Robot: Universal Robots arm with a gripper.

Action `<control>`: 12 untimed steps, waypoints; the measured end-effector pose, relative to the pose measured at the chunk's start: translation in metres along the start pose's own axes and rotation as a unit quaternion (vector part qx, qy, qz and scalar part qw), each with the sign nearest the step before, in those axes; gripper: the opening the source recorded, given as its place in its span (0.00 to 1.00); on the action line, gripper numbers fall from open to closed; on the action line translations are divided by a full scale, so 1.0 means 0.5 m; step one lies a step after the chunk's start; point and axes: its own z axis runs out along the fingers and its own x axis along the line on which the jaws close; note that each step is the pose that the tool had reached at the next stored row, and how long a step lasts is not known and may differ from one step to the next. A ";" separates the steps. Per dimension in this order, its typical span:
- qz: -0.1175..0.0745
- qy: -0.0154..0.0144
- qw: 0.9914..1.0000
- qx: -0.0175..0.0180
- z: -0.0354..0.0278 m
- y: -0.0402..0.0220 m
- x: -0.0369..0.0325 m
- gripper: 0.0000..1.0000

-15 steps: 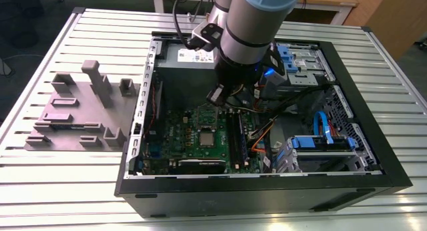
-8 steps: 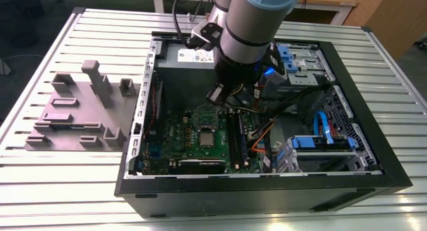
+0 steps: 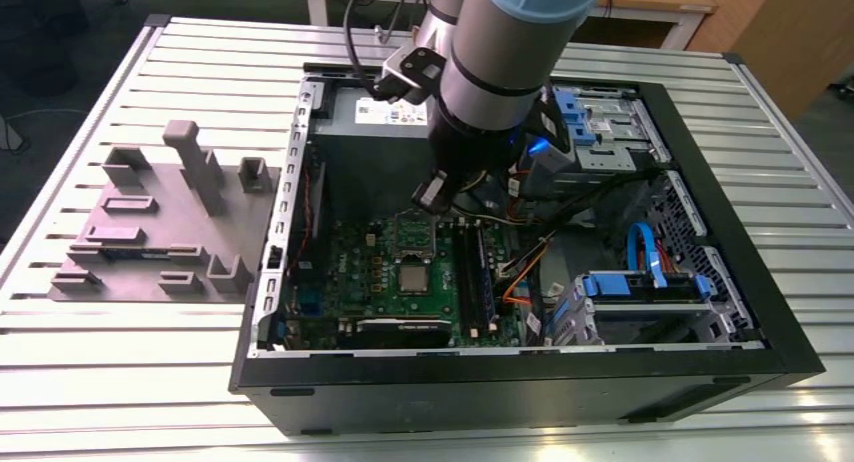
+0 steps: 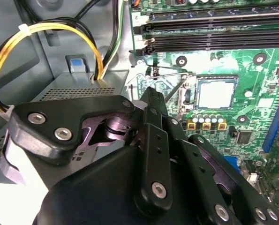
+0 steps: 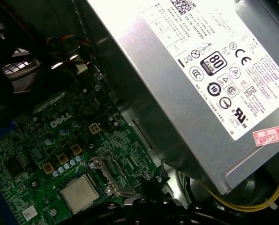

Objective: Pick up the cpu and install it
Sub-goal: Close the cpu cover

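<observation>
The cpu [image 3: 416,278] is a small silver-grey square lying flat in the socket on the green motherboard [image 3: 344,272], inside the open computer case. It shows in both wrist views [image 4: 215,93] [image 5: 79,193]. The shiny metal socket frame [image 3: 416,238] stands beside it, with its thin lever [image 4: 177,89] lifted. My gripper [image 4: 151,96] hangs above the board, a short way off the cpu on the side of the power supply, and touches nothing. Its black fingers look closed together with nothing between them, and its tip [image 5: 148,180] pokes into the first wrist view.
The big grey power supply [image 5: 200,79] with its white label stands close to the gripper. Yellow and black wires [image 4: 45,33] loop near it. Memory sticks [image 4: 214,28] run along the board beside the socket. A grey fixture block [image 3: 154,222] sits on the slatted table at the exterior view's left.
</observation>
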 end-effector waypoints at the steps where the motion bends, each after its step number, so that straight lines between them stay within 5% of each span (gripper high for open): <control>1: 0.000 0.000 1.000 0.000 0.000 -0.001 0.002 0.10; 12: 0.000 0.000 1.000 0.000 -0.001 -0.004 0.005 0.10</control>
